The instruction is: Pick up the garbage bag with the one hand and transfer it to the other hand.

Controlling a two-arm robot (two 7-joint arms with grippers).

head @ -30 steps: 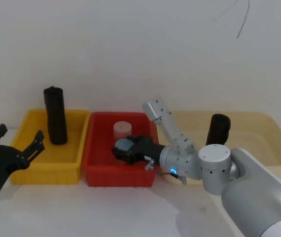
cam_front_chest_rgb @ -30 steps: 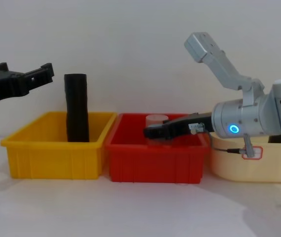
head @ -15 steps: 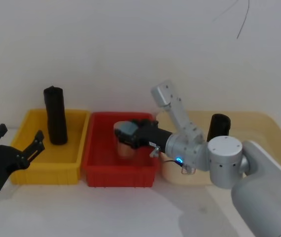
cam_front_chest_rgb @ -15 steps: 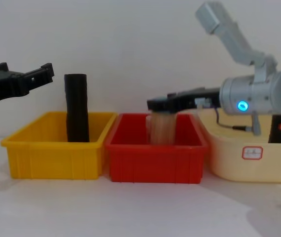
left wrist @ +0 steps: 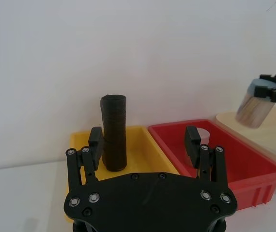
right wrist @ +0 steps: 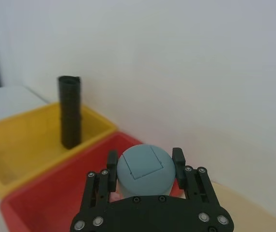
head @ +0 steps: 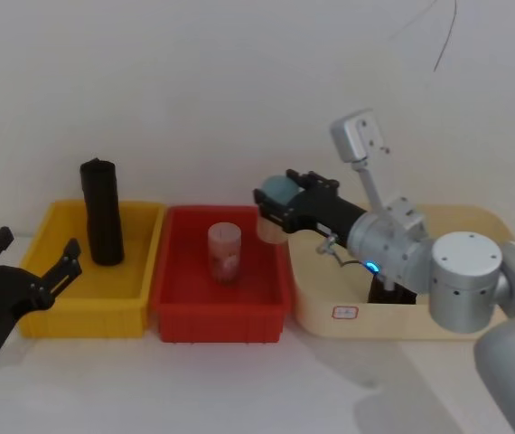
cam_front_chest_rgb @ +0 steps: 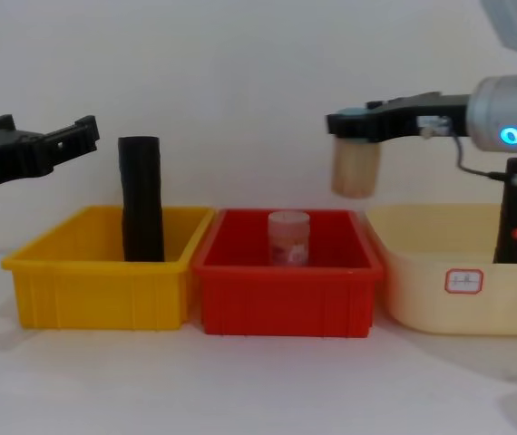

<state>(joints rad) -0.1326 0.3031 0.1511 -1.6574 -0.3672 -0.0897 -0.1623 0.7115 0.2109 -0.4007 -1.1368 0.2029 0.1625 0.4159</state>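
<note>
A plain white wall (head: 194, 81) stands behind a white desk (head: 239, 380). Three open plastic bins sit side by side across the desk: a yellow bin (head: 77, 321) at 9 o'clock, a red bin (head: 217, 324) in the centre, and a wide cream bin (cam_front_chest_rgb: 422, 290) at 3 o'clock.

The garbage bag (cam_front_chest_rgb: 512, 213), a tall black cylindrical roll with a narrow red-and-white band, stands upright in the cream bin at the far 3 o'clock side of the chest view. Its long axis is vertical and its top rises above the bin rim. A plain black roll without a band (head: 101, 212) stands upright in the yellow bin. A small translucent jar (head: 224, 253) stands in the red bin.

The left tool (head: 33, 246), a black two-fingered fork, hovers at 8 o'clock, near the yellow bin. Its fingers are spread apart and hold nothing. The garbage bag lies towards 3 o'clock from it, well apart, with the yellow and red bins between them.

The right tool (head: 280, 194), on a silver arm with a blue glowing ring, hangs in the air above the edge where the red and cream bins meet. It is clamped on a beige jar with a grey-blue lid (cam_front_chest_rgb: 356, 168). This tool is the nearer one: the bag stands towards 4 o'clock from it, under its arm. Judging from this, it cannot take the bag while it carries the jar.
</note>
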